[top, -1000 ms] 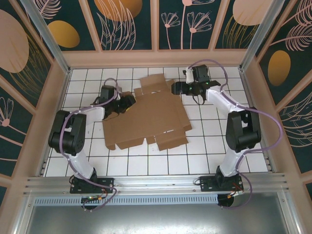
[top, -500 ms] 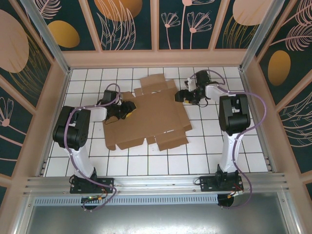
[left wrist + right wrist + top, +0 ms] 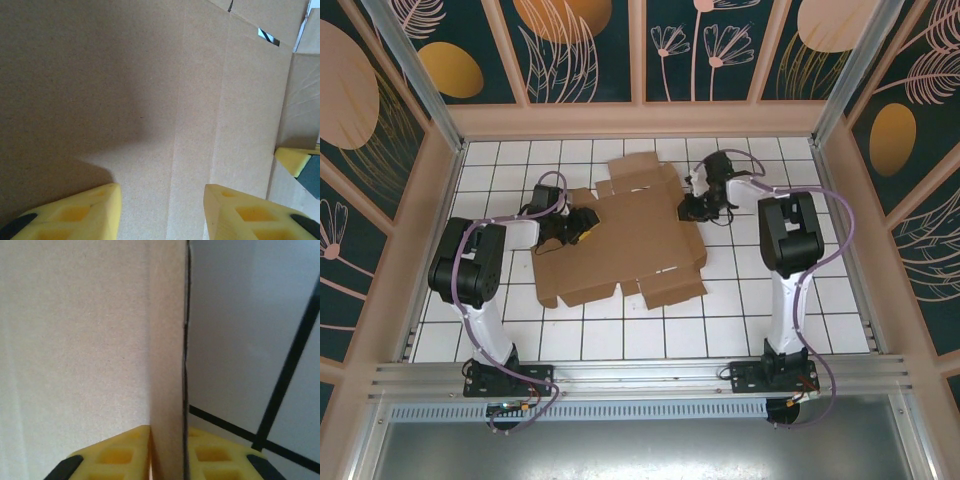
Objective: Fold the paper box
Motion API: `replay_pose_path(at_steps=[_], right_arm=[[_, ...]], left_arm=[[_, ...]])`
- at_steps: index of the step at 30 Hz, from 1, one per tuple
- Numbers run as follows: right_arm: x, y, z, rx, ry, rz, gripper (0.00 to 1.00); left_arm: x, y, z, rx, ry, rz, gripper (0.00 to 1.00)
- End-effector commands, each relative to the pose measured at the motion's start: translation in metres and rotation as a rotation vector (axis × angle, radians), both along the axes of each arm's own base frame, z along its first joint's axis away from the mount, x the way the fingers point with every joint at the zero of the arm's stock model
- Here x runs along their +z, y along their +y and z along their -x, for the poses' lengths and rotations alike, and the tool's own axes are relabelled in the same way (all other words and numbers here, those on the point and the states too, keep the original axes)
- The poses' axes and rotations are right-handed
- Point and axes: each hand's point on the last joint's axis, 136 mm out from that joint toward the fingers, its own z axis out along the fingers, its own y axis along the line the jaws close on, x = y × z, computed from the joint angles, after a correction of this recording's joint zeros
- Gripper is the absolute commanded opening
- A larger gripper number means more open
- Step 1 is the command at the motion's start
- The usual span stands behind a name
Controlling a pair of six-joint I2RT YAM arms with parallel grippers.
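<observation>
The white tiled table (image 3: 740,300) carries the paper box (image 3: 620,235), unfolded flat near its middle (flaps spread). The right gripper (image 3: 692,210) pinches its right edge between yellow fingers (image 3: 115,455). The left gripper (image 3: 582,228) hangs half-spread over its left part, holding nothing.

right gripper (image 3: 167,452) clamped on an edge of the paper box (image 3: 75,340), white tiled table (image 3: 240,330) alongside

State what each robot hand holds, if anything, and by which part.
The right hand pinches the flat brown corrugated cardboard sheet by its right edge. The left hand, open over the sheet, holds nothing.
</observation>
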Motion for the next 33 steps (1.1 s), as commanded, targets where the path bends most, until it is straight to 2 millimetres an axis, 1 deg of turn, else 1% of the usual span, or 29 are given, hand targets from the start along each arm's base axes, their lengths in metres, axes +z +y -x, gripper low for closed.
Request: replay_pose_path(at_steps=[1,3,6,9,11,12,13,15,16,18,20,22,23,26,29,33], right_arm=[[0.013,-0.024,-0.008,-0.04,-0.157,0.345,0.07],[0.008,-0.027,-0.007,-0.035,-0.206,0.504,0.05],[-0.001,-0.028,-0.004,-0.024,-0.225,0.637,0.06],[-0.006,-0.028,-0.005,-0.018,-0.245,0.713,0.07],[-0.005,-0.031,-0.008,-0.022,-0.256,0.737,0.08],[-0.004,-0.022,-0.005,0.003,-0.269,0.741,0.08],[-0.002,-0.02,-0.005,0.008,-0.273,0.735,0.08],[0.005,-0.013,-0.006,0.005,-0.266,0.661,0.09],[0.01,-0.014,-0.009,-0.011,-0.248,0.58,0.1],[0.021,-0.006,-0.008,-0.02,-0.2,0.347,0.16],[0.034,-0.003,-0.007,-0.042,-0.124,0.071,0.24],[0.041,-0.003,-0.004,-0.045,-0.063,-0.118,0.31],[0.042,-0.005,-0.002,-0.047,-0.042,-0.181,0.34],[0.039,-0.007,0.003,-0.038,0.024,-0.318,0.41],[0.032,-0.007,0.008,-0.03,0.065,-0.375,0.47],[0.018,0.004,0.018,0.008,0.15,-0.453,0.51]], left_arm=[[-0.021,0.007,0.008,0.017,0.068,-0.031,0.47],[-0.022,0.007,0.008,0.019,0.07,-0.03,0.47],[-0.023,0.007,0.008,0.017,0.075,-0.028,0.48],[-0.023,0.007,0.009,0.018,0.078,-0.029,0.48],[-0.024,0.007,0.009,0.018,0.079,-0.033,0.48],[-0.024,0.007,0.009,0.017,0.079,-0.034,0.48],[-0.024,0.008,0.009,0.018,0.079,-0.033,0.48],[-0.023,0.008,0.009,0.017,0.079,-0.035,0.48],[-0.022,0.007,0.009,0.016,0.078,-0.036,0.48],[-0.021,0.007,0.008,0.013,0.076,-0.038,0.48],[-0.021,0.007,0.008,0.014,0.075,-0.037,0.48],[-0.021,0.007,0.008,0.011,0.077,-0.034,0.48],[-0.022,0.006,0.007,0.011,0.078,-0.032,0.48],[-0.023,0.005,0.008,0.008,0.084,-0.025,0.48],[-0.024,0.004,0.007,0.004,0.082,-0.024,0.48],[-0.025,0.003,0.008,0.003,0.087,-0.013,0.48]])
